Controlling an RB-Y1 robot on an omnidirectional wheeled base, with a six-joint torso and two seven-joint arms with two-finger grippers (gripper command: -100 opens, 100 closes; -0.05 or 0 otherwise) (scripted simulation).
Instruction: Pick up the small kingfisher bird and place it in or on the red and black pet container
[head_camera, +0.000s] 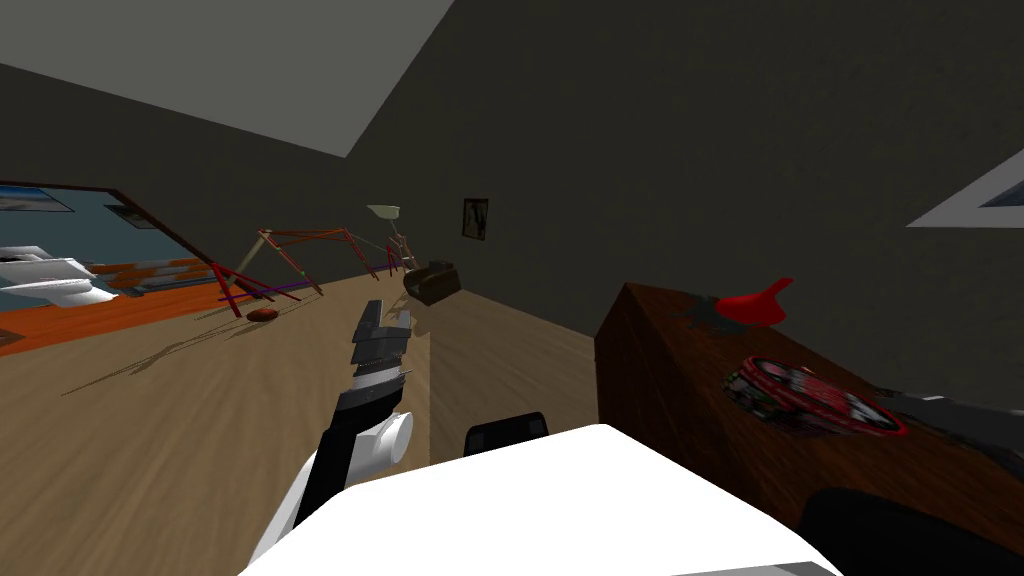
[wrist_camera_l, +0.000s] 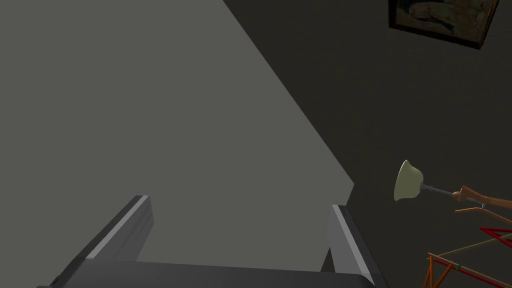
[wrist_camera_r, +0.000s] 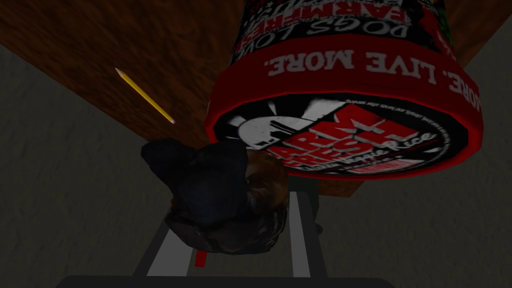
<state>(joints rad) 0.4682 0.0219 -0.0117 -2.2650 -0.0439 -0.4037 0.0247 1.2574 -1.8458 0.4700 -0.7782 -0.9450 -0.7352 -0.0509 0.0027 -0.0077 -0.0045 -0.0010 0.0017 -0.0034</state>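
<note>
Gripping the bird (wrist_camera_r: 215, 200), the right gripper (wrist_camera_r: 235, 215) has its two fingers pressed against the bird's sides. One light grey finger (wrist_camera_r: 300, 235) shows plainly next to the body, while the other is partly covered by it. The bird is small and dark, almost black, with a brown patch on the side nearest the container (wrist_camera_r: 345, 135).

In the right wrist view the bird hangs just beside the container's red rim and its outline overlaps the edge of the lid. Whether the two touch, I cannot tell. The container is red and black, and its lid has white lettering with more print around the wall. It stands on the brown top of a wooden cabinet (wrist_camera_r: 125, 45). A yellow pencil (wrist_camera_r: 145, 95) lies on the same top, a little apart from both bird and container.

From the head view the container (head_camera: 815, 398) sits toward the near end of the cabinet (head_camera: 660, 350). A red funnel-shaped thing (head_camera: 757, 300) stands farther back on the cabinet.

The left gripper (head_camera: 380, 335) is held out in front of the body, above the wooden floor (head_camera: 150, 420) and well away from the cabinet. In its own wrist view the fingers (wrist_camera_l: 125, 225) stand wide apart with nothing between them.
</note>
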